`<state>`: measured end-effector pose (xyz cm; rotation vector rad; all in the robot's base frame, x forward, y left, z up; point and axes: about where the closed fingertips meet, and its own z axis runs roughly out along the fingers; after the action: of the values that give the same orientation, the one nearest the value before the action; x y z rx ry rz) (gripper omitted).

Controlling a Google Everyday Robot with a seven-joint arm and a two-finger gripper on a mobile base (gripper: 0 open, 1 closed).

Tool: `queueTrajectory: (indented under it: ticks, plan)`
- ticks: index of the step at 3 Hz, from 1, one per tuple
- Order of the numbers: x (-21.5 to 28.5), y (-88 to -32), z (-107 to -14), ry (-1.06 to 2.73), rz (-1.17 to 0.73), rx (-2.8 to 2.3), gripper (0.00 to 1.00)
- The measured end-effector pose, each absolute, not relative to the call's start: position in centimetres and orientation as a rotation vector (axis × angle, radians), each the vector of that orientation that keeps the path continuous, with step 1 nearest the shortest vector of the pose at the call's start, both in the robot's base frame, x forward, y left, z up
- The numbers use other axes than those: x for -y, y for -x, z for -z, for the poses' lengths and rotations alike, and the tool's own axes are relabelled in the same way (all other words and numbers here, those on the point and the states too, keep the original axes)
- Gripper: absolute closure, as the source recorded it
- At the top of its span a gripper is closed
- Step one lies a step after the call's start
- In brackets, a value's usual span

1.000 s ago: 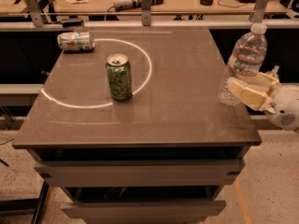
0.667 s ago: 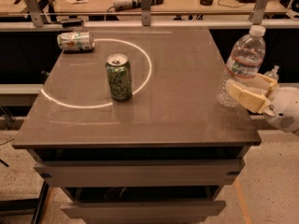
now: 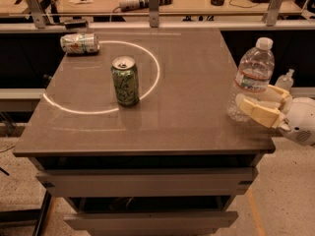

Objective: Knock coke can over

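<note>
At the right edge of the table [image 3: 197, 82], the claw [image 3: 256, 100] stood closed on the bottle [image 3: 253, 77].
Its near finger [image 3: 258, 113] overlapped the foot of the upright, capped bottle. A green can [image 3: 125, 81] stood upright left of centre, on the near arc of a white ring [image 3: 156, 68] marked on the top. A pale can [image 3: 79, 43] lay on its side at the back left corner, just outside the ring. Which of the two was the coke can could not be told from the labels. Both cans were well apart from the claw.
</note>
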<state>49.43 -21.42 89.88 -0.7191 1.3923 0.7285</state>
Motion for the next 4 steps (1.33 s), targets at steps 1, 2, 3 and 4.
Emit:
queueTrajectory:
  ticks: [1,2,3,4]
  plan:
    - [21.22,-48.48,-88.47,0.734,-0.760,-1.391,1.00]
    - [21.25,-48.44,-88.39,0.734,-0.761,-1.391,1.00]
    - [21.04,-48.46,-88.60,0.740,-0.760,-1.385,0.85]
    - [20.82,-48.48,-88.81,0.746,-0.759,-1.379,0.62]
